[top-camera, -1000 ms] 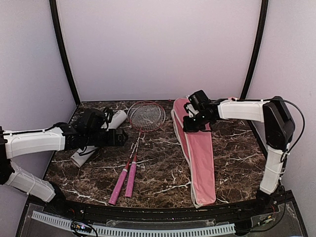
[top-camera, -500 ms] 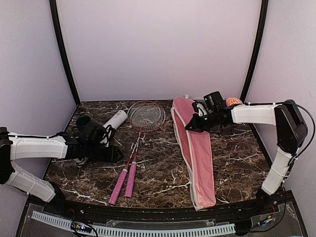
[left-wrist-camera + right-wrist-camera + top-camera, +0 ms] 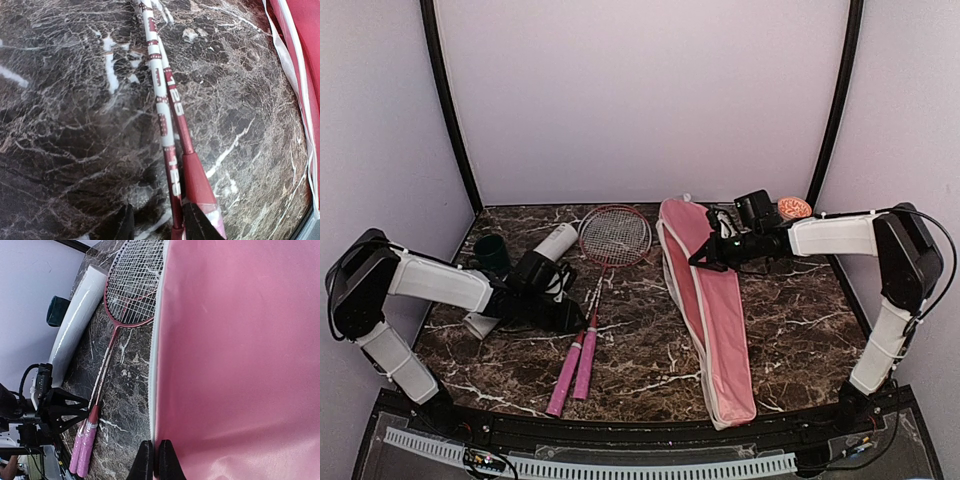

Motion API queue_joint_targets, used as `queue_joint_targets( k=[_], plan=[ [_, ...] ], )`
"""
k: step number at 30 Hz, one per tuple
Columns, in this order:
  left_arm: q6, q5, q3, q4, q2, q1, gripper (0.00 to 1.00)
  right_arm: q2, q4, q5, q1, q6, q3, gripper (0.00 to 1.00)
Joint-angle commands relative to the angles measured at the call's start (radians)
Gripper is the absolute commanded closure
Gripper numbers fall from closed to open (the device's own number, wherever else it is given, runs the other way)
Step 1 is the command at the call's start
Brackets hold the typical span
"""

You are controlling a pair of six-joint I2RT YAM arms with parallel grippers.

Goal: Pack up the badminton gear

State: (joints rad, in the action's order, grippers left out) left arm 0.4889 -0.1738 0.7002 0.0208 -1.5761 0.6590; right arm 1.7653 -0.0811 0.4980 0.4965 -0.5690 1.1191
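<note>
Two rackets (image 3: 616, 236) lie side by side on the marble table (image 3: 800, 310), left of centre in the top view, heads stacked toward the back, pink handles (image 3: 570, 375) toward the lower edge

Low over them sits the left gripper (image 3: 159, 212), where the shafts meet the handles. In the left wrist view its two dark fingers (image 3: 122, 226) poke in from the bottom edge, one on each side of the left racket's shaft. The right-hand one is up against the red cone at a handle top; the left-hand one has bare table between it and the shafts. So the jaws are parted and straddle the left racket's shaft, with nothing clamped

At upper left of the table the pale grey tube (image 3: 555, 243) lies diagonally, its middle hidden behind the left arm, with a dark green cup (image 3: 490, 250) just left of it

Right of centre the pink cover (image 3: 720, 320) lies lengthwise, wide end at the back near the racket heads, narrow end at the front edge, well apart from the handles

From the right side the right gripper (image 3: 154, 459) reaches the cover's wide part. The right wrist view shows its fingers squeezed together at the bottom of frame, with the cover's white-piped edge pinched between them and pink fabric filling the right half

An orange-patterned bowl (image 3: 794, 208) sits at the back right corner, behind the right arm
</note>
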Motion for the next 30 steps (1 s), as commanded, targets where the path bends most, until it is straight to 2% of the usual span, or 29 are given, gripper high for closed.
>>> queue_joint_targets(
  k=[1, 5, 10, 14, 21, 30],
  plan=[
    [-0.025, -0.029, 0.031, 0.036, -0.025, -0.006, 0.64, -0.011, 0.084, 0.036, -0.004, -0.02, -0.01, 1.0],
    [-0.036, -0.031, 0.062, 0.041, -0.053, -0.01, 0.71, -0.003, 0.096, 0.042, -0.004, -0.024, -0.017, 1.0],
    [-0.035, -0.05, 0.088, 0.041, -0.096, -0.021, 0.88, -0.003, 0.105, 0.049, -0.004, -0.034, -0.02, 1.0],
    [-0.026, -0.027, 0.095, 0.025, -0.071, -0.021, 1.0, -0.008, 0.105, 0.046, -0.004, -0.032, -0.026, 1.0],
    [-0.013, 0.038, 0.133, -0.086, 0.034, -0.021, 1.0, -0.012, 0.134, 0.032, -0.005, -0.057, -0.048, 1.0],
    [0.008, 0.104, 0.089, -0.284, 0.309, 0.03, 1.0, 0.003, 0.202, 0.037, -0.003, -0.12, -0.057, 1.0]
  ],
)
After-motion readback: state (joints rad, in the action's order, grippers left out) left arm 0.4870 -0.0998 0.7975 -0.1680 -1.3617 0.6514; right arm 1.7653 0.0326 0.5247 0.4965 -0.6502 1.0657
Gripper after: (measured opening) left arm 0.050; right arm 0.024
